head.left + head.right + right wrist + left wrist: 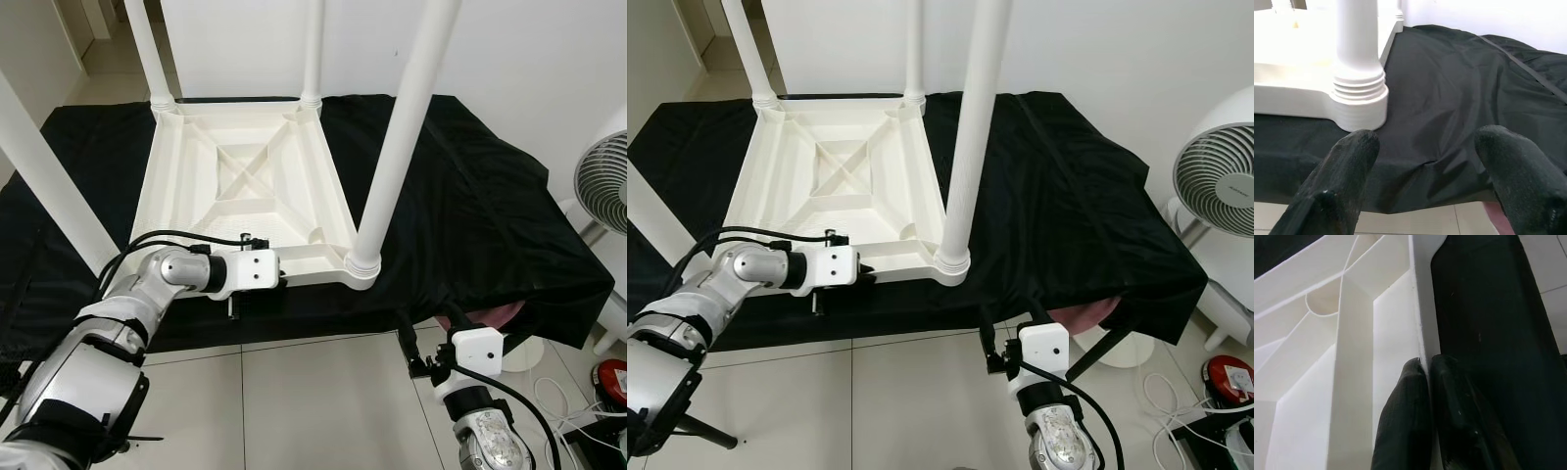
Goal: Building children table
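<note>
**Left gripper pinching the near rim of the upturned table**

I am looking down at the white children table (245, 186), which is lying upside down on the black cloth (470, 196) in the centre of the frame, with its legs pointing up. The near right leg (402, 127) is standing in its threaded socket at the lower right corner of the table. I am holding the left gripper (257, 290) at the table's near edge, lower left of centre; in the left wrist view its two fingers (1405, 426) are clamped together on the thin white rim (one finger inside, one outside). The right gripper (1425, 171) is at the cloth's front edge, lower right of the frame, with its fingers spread apart and touching nothing. A white fan (600, 181) is standing at the right edge.
</note>
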Tool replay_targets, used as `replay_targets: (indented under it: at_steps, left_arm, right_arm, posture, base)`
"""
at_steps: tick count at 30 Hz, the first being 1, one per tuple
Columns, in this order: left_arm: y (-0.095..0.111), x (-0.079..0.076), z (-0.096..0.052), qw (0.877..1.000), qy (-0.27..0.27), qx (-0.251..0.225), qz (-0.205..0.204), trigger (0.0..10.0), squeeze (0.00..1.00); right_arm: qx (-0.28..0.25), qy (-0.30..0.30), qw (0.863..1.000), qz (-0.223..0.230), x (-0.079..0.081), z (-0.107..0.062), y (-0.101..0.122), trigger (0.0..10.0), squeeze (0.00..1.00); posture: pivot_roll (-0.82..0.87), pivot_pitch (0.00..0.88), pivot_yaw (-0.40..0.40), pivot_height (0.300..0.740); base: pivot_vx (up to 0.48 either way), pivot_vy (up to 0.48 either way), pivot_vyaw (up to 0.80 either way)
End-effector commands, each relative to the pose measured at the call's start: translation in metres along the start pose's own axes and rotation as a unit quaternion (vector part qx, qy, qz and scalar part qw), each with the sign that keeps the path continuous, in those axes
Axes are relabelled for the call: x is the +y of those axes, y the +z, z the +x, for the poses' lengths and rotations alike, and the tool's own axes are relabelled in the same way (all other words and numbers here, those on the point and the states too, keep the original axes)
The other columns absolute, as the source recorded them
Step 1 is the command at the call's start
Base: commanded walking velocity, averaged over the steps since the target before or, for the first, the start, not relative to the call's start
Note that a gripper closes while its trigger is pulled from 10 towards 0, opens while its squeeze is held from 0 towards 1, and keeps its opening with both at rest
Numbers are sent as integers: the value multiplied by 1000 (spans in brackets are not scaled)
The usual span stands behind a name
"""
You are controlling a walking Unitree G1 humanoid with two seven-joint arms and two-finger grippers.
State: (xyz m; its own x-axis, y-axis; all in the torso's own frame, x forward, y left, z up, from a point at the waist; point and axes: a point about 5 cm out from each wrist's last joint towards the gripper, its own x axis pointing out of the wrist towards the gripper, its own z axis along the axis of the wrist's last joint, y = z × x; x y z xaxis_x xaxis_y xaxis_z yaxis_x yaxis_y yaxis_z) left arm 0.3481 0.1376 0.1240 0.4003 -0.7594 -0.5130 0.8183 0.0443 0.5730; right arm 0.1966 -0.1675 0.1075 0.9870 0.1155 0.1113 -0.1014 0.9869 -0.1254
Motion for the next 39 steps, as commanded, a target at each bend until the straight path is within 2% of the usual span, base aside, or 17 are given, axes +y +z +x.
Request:
replay_targets:
  at_steps: [1, 2, 8, 9, 10, 21, 23, 24, 25, 30, 31, 33, 34, 35, 36, 38, 39]
  left_arm:
    - [-27, -15, -11, 996, -4, 54, -65, 10000, 0]
    - [-25, -15, -9, 996, -6, 46, -74, 10000, 1000]
    - [-20, -14, -7, 996, 0, 19, -82, 10000, 1000]
    - [-18, -14, -8, 996, 3, 10, -83, 10000, 824]
    - [-16, -14, -8, 996, 3, 0, -85, 10000, 0]
    - [7, -16, -10, 988, 22, -101, -115, 10000, 0]
    - [27, -13, -15, 975, 62, -157, -142, 10000, 0]
    - [27, -13, -15, 975, 62, -157, -142, 10000, 0]
    - [43, -10, -23, 961, 96, -197, -166, 10000, 0]
    - [57, -7, -32, 941, 160, -231, -190, 10000, 0]
    - [67, -6, -38, 919, 213, -254, -215, 10000, 0]
    - [70, -6, -40, 910, 229, -262, -226, 10000, 0]
    - [77, -7, -42, 894, 255, -276, -244, 10000, 0]
    - [77, -7, -42, 894, 255, -276, -244, 10000, 0]
    - [80, -8, -43, 886, 270, -280, -252, 10000, 0]
    - [83, -10, -43, 880, 280, -283, -258, 10000, 0]
    - [85, -12, -44, 872, 297, -277, -274, 10000, 0]
  right_arm:
    - [7, -1, 1000, 4, -1, 0, -3, 10000, 0]
    - [5, 0, 1000, 5, -1, 1, -3, 10000, 0]
    - [1, 1, 1000, 2, -3, 5, -2, 10000, 0]
    - [-1, 1, 1000, 1, -4, 6, -2, 10000, 0]
    - [-3, 2, 1000, 1, -5, 7, -1, 10000, 0]
    - [-10, 16, 1000, 0, -2, 13, 0, 10000, 0]
    - [-12, 24, 1000, -1, -1, 17, 0, 10000, 0]
    - [-12, 24, 1000, -1, -1, 17, 0, 10000, 0]
    - [-14, 27, 1000, -2, -2, 22, 0, 10000, 0]
    - [-24, 27, 999, -5, -4, 31, 4, 10000, 0]
    - [-31, 28, 999, -3, -3, 37, 8, 10000, 0]
    - [-33, 28, 999, -1, -2, 39, 9, 10000, 0]
    - [-36, 35, 999, 2, -1, 40, 10, 10000, 0]
    - [-36, 35, 999, 2, -1, 40, 10, 10000, 0]
    - [-37, 39, 999, 4, 0, 41, 11, 10000, 314]
    - [-39, 42, 998, 6, 1, 41, 11, 10000, 314]
    - [-43, 50, 998, 17, 2, 43, 12, 10000, 1000]
  posture:
    - [-134, 11, -7, 740]
    - [-131, 11, -7, 740]
    - [-127, 12, -8, 740]
    - [-124, 11, -8, 740]
    - [-124, 11, -8, 740]
    - [-106, 11, -15, 740]
    - [-100, 9, -19, 740]
    - [-100, 9, -19, 740]
    - [-96, 8, -22, 740]
    - [-91, 8, -22, 740]
    - [-87, 7, -23, 740]
    - [-87, 7, -23, 740]
    - [-81, 6, -27, 740]
    - [-81, 6, -27, 740]
    - [-71, 5, -34, 740]
    - [-65, 4, -39, 740]
    - [-55, 0, -47, 740]
  base:
    - [0, 0, 0]
    - [0, 0, 0]
    - [0, 0, 0]
    - [0, 0, 0]
    - [0, 0, 0]
    - [0, 0, 0]
    - [0, 0, 0]
    - [0, 0, 0]
    - [0, 0, 0]
    - [0, 0, 0]
    - [0, 0, 0]
    - [0, 0, 0]
    - [0, 0, 0]
    - [0, 0, 0]
    - [0, 0, 0]
    - [0, 0, 0]
    - [0, 0, 0]
